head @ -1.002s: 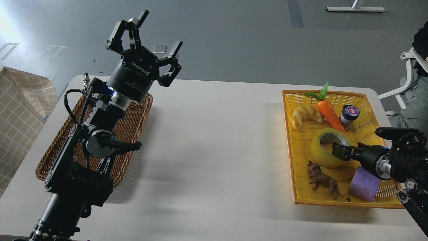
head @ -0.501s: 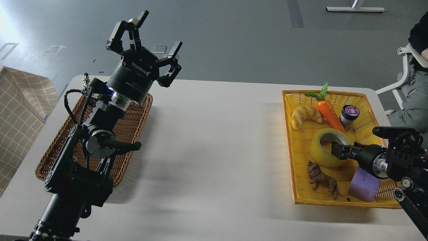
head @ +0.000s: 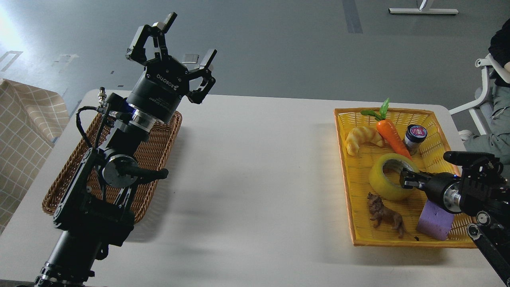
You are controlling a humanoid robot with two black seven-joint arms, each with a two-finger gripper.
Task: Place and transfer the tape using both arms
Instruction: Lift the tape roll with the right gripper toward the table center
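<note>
The tape [head: 388,177], a yellow translucent roll with a grey-white core, lies in the yellow basket [head: 342,159] at the right of the table. My right gripper [head: 408,179] comes in from the right and sits at the roll's right wall, touching it. Its fingers are dark and seen end-on, so I cannot tell them apart. My left gripper [head: 173,48] is open and empty, raised high with its fingers pointing up, above the far end of the brown wicker basket [head: 159,155].
The yellow basket also holds a croissant [head: 360,137], a carrot [head: 390,131], a small jar [head: 414,137], a brown toy animal [head: 384,215] and a purple foam cube [head: 434,221]. A person sits on a chair [head: 484,95] at the far right. A checked cloth [head: 24,131] lies at the left.
My right gripper has shifted slightly right and looks narrower at the tape's wall. The yellow basket has turned a little. The left arm has not moved.
</note>
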